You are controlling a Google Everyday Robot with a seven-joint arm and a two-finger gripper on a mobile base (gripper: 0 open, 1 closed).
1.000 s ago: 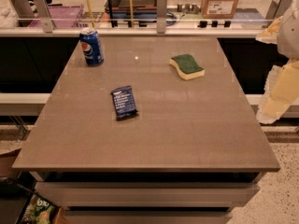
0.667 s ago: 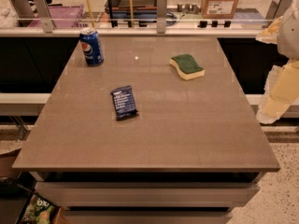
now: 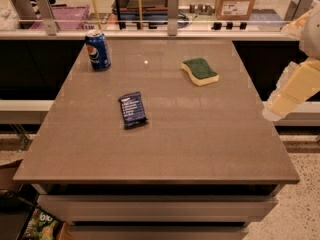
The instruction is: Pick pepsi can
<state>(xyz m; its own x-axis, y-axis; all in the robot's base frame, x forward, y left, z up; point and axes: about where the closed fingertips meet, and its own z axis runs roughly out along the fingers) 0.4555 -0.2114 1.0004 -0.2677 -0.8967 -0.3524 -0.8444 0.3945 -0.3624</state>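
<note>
The pepsi can [image 3: 98, 50] is a blue can with a silver top and a round red-white-blue logo. It stands upright at the far left corner of the brown table [image 3: 200, 134]. My cream-coloured arm [image 3: 295, 86] hangs at the right edge of the camera view, beside the table and far from the can. My gripper is in view there too, and it is open.
A flat dark blue snack packet [image 3: 132, 109] lies left of the table's middle. A green and yellow sponge [image 3: 200, 71] lies at the far right. A glass rail with metal posts [image 3: 173, 6] runs behind the table's far edge.
</note>
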